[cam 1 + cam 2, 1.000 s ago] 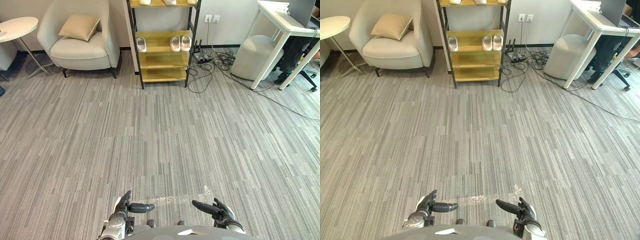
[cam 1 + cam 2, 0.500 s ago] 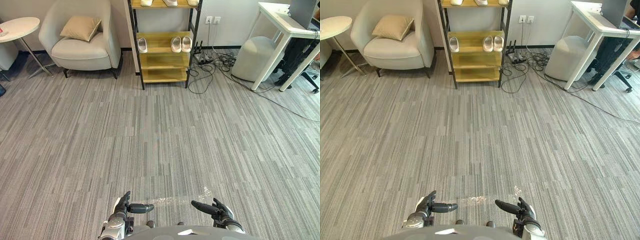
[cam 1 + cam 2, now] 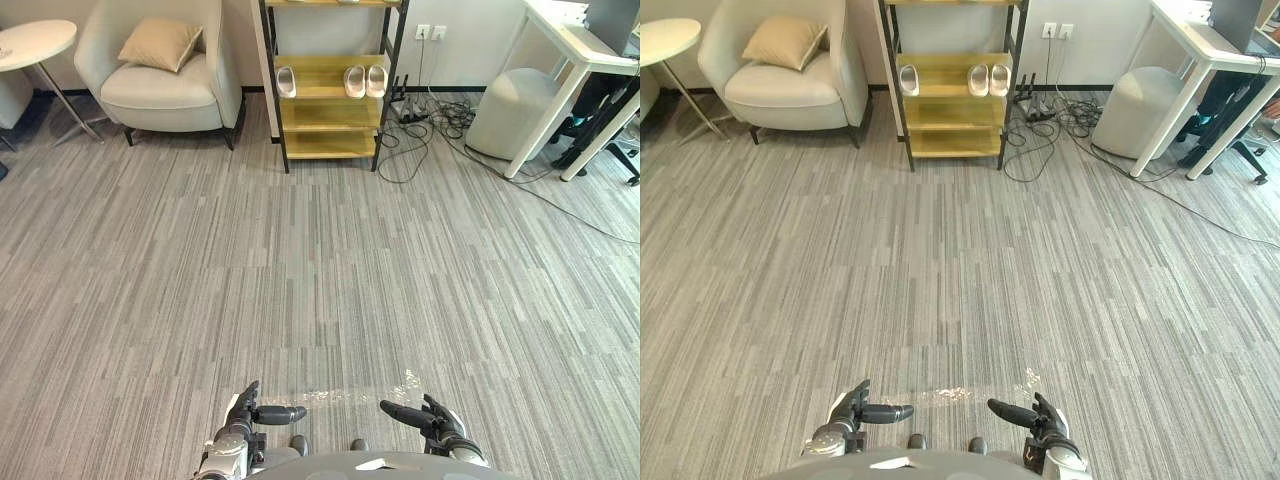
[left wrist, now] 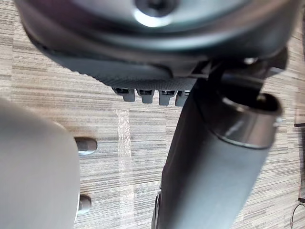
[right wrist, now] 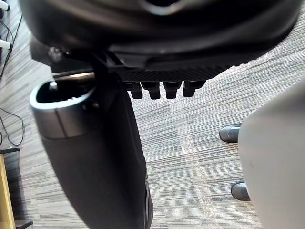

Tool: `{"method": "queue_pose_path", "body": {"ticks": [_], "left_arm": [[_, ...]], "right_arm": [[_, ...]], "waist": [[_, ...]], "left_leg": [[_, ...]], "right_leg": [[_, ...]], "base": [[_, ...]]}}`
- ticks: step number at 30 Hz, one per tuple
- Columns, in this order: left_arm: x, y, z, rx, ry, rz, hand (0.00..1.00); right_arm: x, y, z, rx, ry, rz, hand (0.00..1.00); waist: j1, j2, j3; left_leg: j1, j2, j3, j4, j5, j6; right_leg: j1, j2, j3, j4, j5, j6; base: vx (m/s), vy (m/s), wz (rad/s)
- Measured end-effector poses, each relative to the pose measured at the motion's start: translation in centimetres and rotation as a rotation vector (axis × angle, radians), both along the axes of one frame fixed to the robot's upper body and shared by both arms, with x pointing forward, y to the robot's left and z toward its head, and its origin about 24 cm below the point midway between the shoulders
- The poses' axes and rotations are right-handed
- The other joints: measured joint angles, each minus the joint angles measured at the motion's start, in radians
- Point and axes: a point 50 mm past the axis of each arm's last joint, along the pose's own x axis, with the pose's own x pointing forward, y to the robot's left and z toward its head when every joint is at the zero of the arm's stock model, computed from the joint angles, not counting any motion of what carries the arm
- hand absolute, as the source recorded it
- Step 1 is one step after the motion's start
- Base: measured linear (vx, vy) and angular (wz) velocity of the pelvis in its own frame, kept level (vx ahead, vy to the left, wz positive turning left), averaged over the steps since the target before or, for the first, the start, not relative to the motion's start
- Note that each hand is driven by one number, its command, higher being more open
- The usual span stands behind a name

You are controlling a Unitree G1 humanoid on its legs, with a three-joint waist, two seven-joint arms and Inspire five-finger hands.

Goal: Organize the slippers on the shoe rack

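A wooden shoe rack (image 3: 330,105) with a black frame stands against the far wall. On its middle shelf lie a single white slipper (image 3: 286,81) at the left and a pair of white slippers (image 3: 365,80) at the right. The two shelves below them are bare. My left hand (image 3: 245,410) and right hand (image 3: 436,420) hang low at the near edge, far from the rack. Both are open and hold nothing, with the thumbs pointing toward each other. Past the left hand (image 4: 209,157) and the right hand (image 5: 95,152) in the wrist views lies grey carpet.
A pale armchair (image 3: 165,85) with a tan cushion stands left of the rack, and a round side table (image 3: 35,42) stands further left. To the right are floor cables (image 3: 420,130), a grey pouf (image 3: 510,110) and a white desk (image 3: 580,40). Striped grey carpet (image 3: 320,270) stretches from me to the rack.
The whole picture has shifted a little, with the rack now higher in view, so the camera has moved. Both hands keep the same open pose.
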Motion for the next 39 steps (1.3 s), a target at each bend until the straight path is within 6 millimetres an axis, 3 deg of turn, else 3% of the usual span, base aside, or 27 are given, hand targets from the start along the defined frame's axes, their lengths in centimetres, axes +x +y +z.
{"method": "queue_pose_path", "body": {"ticks": [1,2,4,5,7,11,12,14,15,16,18,19,20,21,23,24,26,28,29,30,31,32,33,36,37,38,39], "left_arm": [[0.0,0.0,0.0,0.0,0.0,0.0,1.0],[0.0,0.0,0.0,0.0,-0.003,0.001,1.0],[0.3,0.4,0.2,0.007,-0.018,0.001,1.0],[1.3,0.5,0.8,-0.002,-0.074,0.041,1.0],[1.8,0.4,1.0,-0.005,-0.09,0.045,1.0],[2.7,0.1,1.4,-0.007,-0.132,0.034,1.0],[2.8,0.0,1.4,-0.005,-0.133,0.026,1.0],[2.5,-0.6,1.2,-0.014,-0.123,0.021,1.0],[2.5,-0.7,1.2,-0.019,-0.124,0.024,1.0],[3.0,-0.3,1.4,-0.015,-0.139,0.036,1.0],[3.2,0.0,1.5,-0.008,-0.141,0.035,1.0],[3.0,0.1,1.4,-0.01,-0.134,0.052,1.0],[2.7,0.3,1.3,-0.004,-0.122,0.056,1.0],[2.6,0.4,1.3,-0.003,-0.118,0.057,1.0],[2.2,0.3,1.1,-0.007,-0.105,0.058,1.0],[1.9,0.2,1.0,-0.007,-0.095,0.056,1.0],[1.5,0.3,0.8,-0.01,-0.077,0.064,1.0],[1.3,0.1,0.6,-0.016,-0.069,0.067,1.0],[1.6,-0.1,0.7,-0.022,-0.074,0.063,1.0],[1.6,-0.2,0.7,-0.023,-0.074,0.062,1.0],[1.6,-0.4,0.7,-0.026,-0.071,0.047,1.0],[1.5,-0.5,0.6,-0.026,-0.069,0.041,1.0],[1.5,-1.0,0.5,-0.036,-0.06,0.034,1.0],[1.4,-1.8,0.3,-0.058,-0.053,0.044,1.0],[1.6,-1.8,0.4,-0.077,-0.064,0.071,1.0],[1.7,-1.8,0.5,-0.085,-0.07,0.089,1.0],[2.0,-1.8,0.6,-0.098,-0.091,0.131,1.0]], "right_arm": [[0.0,0.0,0.0,0.0,0.0,0.0,1.0],[0.2,0.0,0.1,-0.003,-0.011,0.008,1.0],[0.3,0.3,0.2,0.004,-0.019,0.01,1.0],[0.4,0.2,0.2,0.007,-0.026,0.002,1.0],[0.5,-0.3,0.3,-0.008,-0.027,-0.009,1.0],[0.8,-0.5,0.4,-0.016,-0.028,0.0,1.0],[1.0,-0.5,0.4,-0.017,-0.032,0.003,1.0],[1.1,-0.6,0.4,-0.022,-0.034,0.006,1.0],[1.2,-0.5,0.5,-0.023,-0.035,0.014,1.0],[1.8,0.3,0.5,-0.011,-0.046,0.051,1.0],[2.0,0.8,0.6,0.004,-0.052,0.059,1.0],[2.0,1.0,0.5,0.009,-0.053,0.061,1.0],[2.2,1.1,0.6,0.016,-0.061,0.065,1.0],[2.3,1.2,0.7,0.019,-0.068,0.067,1.0],[2.8,1.4,0.9,0.021,-0.094,0.083,1.0],[3.4,1.3,1.2,0.016,-0.121,0.097,1.0],[4.3,1.3,1.7,0.011,-0.167,0.103,1.0],[4.8,1.2,2.0,0.009,-0.195,0.108,1.0],[5.5,1.3,2.3,0.012,-0.223,0.116,1.0],[5.6,1.3,2.4,0.012,-0.225,0.117,1.0],[5.8,1.4,2.4,0.014,-0.227,0.119,1.0],[5.8,1.4,2.4,0.014,-0.225,0.119,1.0],[5.8,0.8,2.4,-0.005,-0.212,0.124,1.0],[5.5,-0.3,2.2,-0.023,-0.181,0.103,1.0],[5.1,-0.8,2.0,-0.026,-0.156,0.08,1.0],[4.8,-1.0,1.9,-0.03,-0.145,0.078,1.0],[4.0,-1.4,1.7,-0.035,-0.126,0.069,1.0]], "waist": [[0.0,0.0,0.0],[-0.001,0.001,0.01],[-0.001,-0.01,0.016],[0.004,-0.007,0.035],[0.008,0.004,0.046],[0.031,-0.002,0.056],[0.034,0.001,0.059],[0.039,0.031,0.055],[0.05,0.035,0.051],[0.05,0.012,0.062],[0.052,-0.001,0.065],[0.061,-0.013,0.067],[0.061,-0.019,0.065],[0.059,-0.02,0.066],[0.055,-0.019,0.067],[0.047,-0.016,0.069],[0.021,-0.003,0.078],[0.007,0.0,0.08],[-0.003,0.005,0.083],[-0.005,0.006,0.083],[-0.016,0.005,0.084],[-0.017,0.004,0.083],[-0.015,0.03,0.094],[-0.019,0.074,0.091],[-0.021,0.087,0.096],[-0.022,0.091,0.099],[-0.018,0.097,0.111]], "left_leg": [[0.0,0.0,0.0,0.001,-0.001,0.0],[-0.025,0.018,0.014,0.112,-0.054,-0.029],[-0.083,0.028,0.034,0.26,-0.068,-0.052],[-0.234,0.086,0.102,0.614,-0.061,-0.064],[-0.294,0.121,0.152,0.727,-0.116,-0.044],[-0.373,0.07,0.204,0.475,-0.11,-0.04],[-0.371,0.03,0.198,0.292,-0.036,-0.034],[-0.356,0.014,0.164,0.073,0.099,-0.034],[-0.346,0.01,0.161,0.063,0.184,-0.001],[-0.363,-0.011,0.163,0.119,0.154,0.064],[-0.366,-0.02,0.17,0.197,0.092,0.083],[-0.312,-0.029,0.185,0.234,0.029,0.1],[-0.261,-0.039,0.189,0.245,-0.014,0.109],[-0.241,-0.04,0.19,0.247,-0.032,0.112],[-0.153,-0.043,0.191,0.245,-0.09,0.117],[-0.08,-0.044,0.186,0.217,-0.119,0.116],[0.031,-0.033,0.166,0.16,-0.134,0.107],[0.099,-0.009,0.146,0.125,-0.137,0.102],[0.125,0.02,0.119,0.106,-0.137,0.102],[0.129,0.024,0.114,0.104,-0.137,0.102],[0.152,0.04,0.084,0.088,-0.142,0.092],[0.158,0.039,0.077,0.084,-0.146,0.079],[0.219,0.074,0.021,0.076,-0.185,0.008],[0.178,0.119,-0.034,0.193,-0.177,-0.002],[0.098,0.145,-0.062,0.391,-0.142,-0.043],[0.061,0.155,-0.07,0.486,-0.114,-0.05],[-0.037,0.194,-0.076,0.728,-0.057,-0.069]], "right_leg": [[0.0,0.0,0.0,0.001,-0.001,-0.001],[-0.001,0.006,-0.002,0.053,-0.049,-0.017],[0.004,0.003,-0.004,0.075,-0.075,-0.031],[0.035,0.007,0.007,0.107,-0.1,-0.05],[0.081,0.002,0.026,0.103,-0.123,-0.067],[0.13,-0.074,0.078,0.046,-0.139,-0.063],[0.141,-0.097,0.085,0.031,-0.139,-0.063],[0.148,-0.094,0.091,0.03,-0.144,-0.055],[0.148,-0.098,0.1,0.04,-0.155,-0.033],[0.128,-0.12,0.096,0.099,-0.172,-0.004],[0.092,-0.137,0.102,0.227,-0.184,0.016],[0.035,-0.154,0.115,0.447,-0.175,0.089],[-0.02,-0.165,0.127,0.642,-0.14,0.239],[-0.046,-0.164,0.132,0.72,-0.121,0.284],[-0.155,-0.172,0.094,0.979,-0.122,0.266],[-0.23,-0.203,0.007,1.084,-0.156,0.174],[-0.299,-0.206,-0.099,1.058,-0.21,0.085],[-0.365,-0.185,-0.153,0.903,-0.238,0.043],[-0.421,-0.148,-0.146,0.707,-0.224,0.042],[-0.427,-0.142,-0.141,0.683,-0.217,0.045],[-0.445,-0.114,-0.099,0.48,-0.127,0.052],[-0.439,-0.112,-0.088,0.432,-0.095,0.05],[-0.419,-0.087,-0.08,0.387,0.101,0.009],[-0.402,-0.057,-0.109,0.422,0.005,-0.015],[-0.349,-0.039,-0.132,0.394,-0.021,-0.026],[-0.321,-0.033,-0.141,0.375,-0.026,-0.03],[-0.237,-0.013,-0.159,0.319,-0.036,-0.042]], "base": [[0.06,-0.036,-0.01],[0.05,-0.039,0.07],[0.08,-0.06,0.03],[0.26,-0.08,-0.15],[0.31,-0.034,-0.27],[0.35,0.104,-0.47],[0.5,0.224,-0.4],[0.43,0.2,-0.4],[0.34,0.136,-0.35],[0.5,0.199,-0.2],[0.49,0.171,-0.05],[0.6,0.21,-0.2],[0.41,0.146,-0.21],[0.6,0.168,-0.15],[0.47,0.081,-0.13],[0.36,0.036,-0.05],[0.45,-0.007,0.13],[0.56,-0.13,0.38],[0.57,-0.172,0.49],[0.49,-0.202,0.7],[0.42,-0.215,0.49],[0.64,-0.321,0.78],[0.52,-0.269,0.41],[0.46,-0.267,0.26],[0.35,-0.189,0.32],[0.49,-0.29,0.43],[0.39,-0.233,0.31]]}}
